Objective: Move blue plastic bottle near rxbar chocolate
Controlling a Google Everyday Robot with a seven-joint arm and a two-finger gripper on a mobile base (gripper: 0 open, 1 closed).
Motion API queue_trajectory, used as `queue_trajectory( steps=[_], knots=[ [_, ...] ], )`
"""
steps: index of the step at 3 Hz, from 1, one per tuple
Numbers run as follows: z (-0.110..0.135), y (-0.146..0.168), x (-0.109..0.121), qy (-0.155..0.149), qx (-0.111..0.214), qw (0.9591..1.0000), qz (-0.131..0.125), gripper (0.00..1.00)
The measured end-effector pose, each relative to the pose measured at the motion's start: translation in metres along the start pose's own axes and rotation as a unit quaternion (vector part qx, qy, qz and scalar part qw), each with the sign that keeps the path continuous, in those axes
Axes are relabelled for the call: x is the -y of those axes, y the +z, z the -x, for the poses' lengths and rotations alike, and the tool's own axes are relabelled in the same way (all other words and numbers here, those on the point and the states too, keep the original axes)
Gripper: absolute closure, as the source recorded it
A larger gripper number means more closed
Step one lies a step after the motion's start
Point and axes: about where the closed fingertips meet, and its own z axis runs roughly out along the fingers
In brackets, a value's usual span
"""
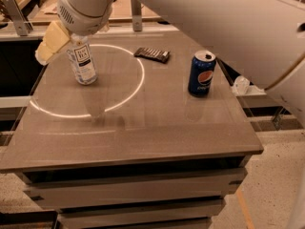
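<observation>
The blue plastic bottle, clear with a white-and-dark label, stands upright at the back left of the table. Its cap and neck are hidden behind my gripper, which sits at the bottle's top, reaching down from the upper left. The rxbar chocolate, a flat dark bar, lies at the back middle of the table, to the right of the bottle and apart from it.
A blue Pepsi can stands right of centre, in front of and to the right of the bar. A ring of light lies across the brown tabletop. My white arm spans the top of the view. Shelving stands behind the table.
</observation>
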Motion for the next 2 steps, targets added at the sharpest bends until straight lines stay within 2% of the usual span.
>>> queue_trajectory(
  steps=[1, 2],
  knots=[
    [0.0121, 0.0029, 0.0079, 0.026, -0.001, 0.9993, -0.025, 0.00],
    [0.0122, 0.0029, 0.0077, 0.026, -0.001, 0.9994, -0.025, 0.00]
  ],
)
